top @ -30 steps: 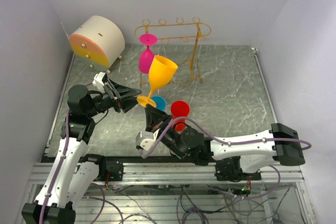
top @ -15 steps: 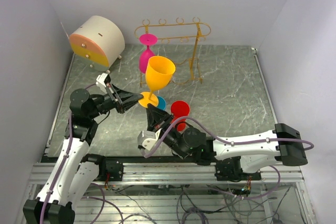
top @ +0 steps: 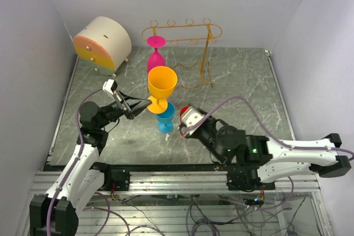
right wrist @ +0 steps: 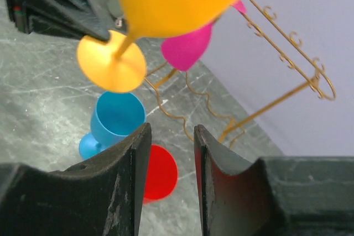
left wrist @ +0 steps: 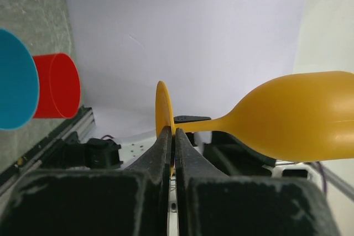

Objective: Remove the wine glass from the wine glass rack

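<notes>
Handover is done since a second ago: the right gripper (right wrist: 169, 136) has let go, spread its jaws empty and drawn back toward its base, while the left gripper (left wrist: 173, 132) has closed. It pinches the edge of the foot of the orange wine glass (top: 162, 81), which stands upright just right of the fingertips, bowl on top. The glass is clear of the wine glass rack (top: 207, 53), which stands well behind it with a pink glass (top: 156, 59) hanging from it. The left forearm reaches rightward, high above the table, apparently with the wrist rolled sideways.
</notes>
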You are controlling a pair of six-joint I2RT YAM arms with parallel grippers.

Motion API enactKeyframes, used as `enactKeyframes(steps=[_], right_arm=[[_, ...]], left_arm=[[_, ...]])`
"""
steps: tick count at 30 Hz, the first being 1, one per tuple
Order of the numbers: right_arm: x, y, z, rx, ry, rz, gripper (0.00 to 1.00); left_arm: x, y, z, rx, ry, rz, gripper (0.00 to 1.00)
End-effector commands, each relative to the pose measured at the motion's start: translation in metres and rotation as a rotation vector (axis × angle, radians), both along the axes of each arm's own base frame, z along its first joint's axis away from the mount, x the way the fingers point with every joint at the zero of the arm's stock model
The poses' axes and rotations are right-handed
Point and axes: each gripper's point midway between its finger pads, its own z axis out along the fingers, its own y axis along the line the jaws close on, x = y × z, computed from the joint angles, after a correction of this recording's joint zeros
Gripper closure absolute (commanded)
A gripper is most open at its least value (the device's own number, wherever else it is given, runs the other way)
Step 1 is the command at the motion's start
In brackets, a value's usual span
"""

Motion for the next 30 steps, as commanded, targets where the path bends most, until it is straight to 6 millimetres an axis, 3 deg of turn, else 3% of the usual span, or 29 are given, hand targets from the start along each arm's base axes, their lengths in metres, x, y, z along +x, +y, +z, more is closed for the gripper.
enactKeyframes(steps=[1, 4, 8, 12, 15, 20, 24, 30], right_arm=[[0.002, -0.049, -0.004, 0.062, 0.21, -0.166, 0.63], [0.004, -0.06, 0.018, 0.139, 0.295, -0.209, 0.63], [0.017, -0.058, 0.049, 0.221, 0.411, -0.203, 0.69], [0.051, -0.058, 0.077, 0.312, 0.504, -0.163, 0.83], [0.074, -0.052, 0.087, 0.33, 0.574, -0.114, 1.0], [0.081, -0.021, 0.077, 0.286, 0.745, 0.042, 1.0], [0.069, -0.008, 0.07, 0.268, 0.788, 0.152, 0.71], [0.056, -0.006, 0.07, 0.264, 0.803, 0.217, 0.64]], left_arm=[[0.004, 0.001, 0.013, 0.055, -0.217, 0.035, 0.93], [0.012, -0.001, -0.003, 0.155, -0.239, 0.041, 0.93], [0.02, 0.002, -0.017, 0.28, -0.267, 0.063, 0.93], [0.021, 0.006, -0.019, 0.359, -0.305, 0.09, 0.93], [0.021, 0.009, -0.019, 0.415, -0.312, 0.11, 0.93], [0.02, 0.016, -0.018, 0.497, -0.326, 0.135, 0.93], [0.018, 0.019, -0.014, 0.53, -0.34, 0.148, 0.93], [0.02, 0.019, -0.01, 0.528, -0.346, 0.149, 0.93]])
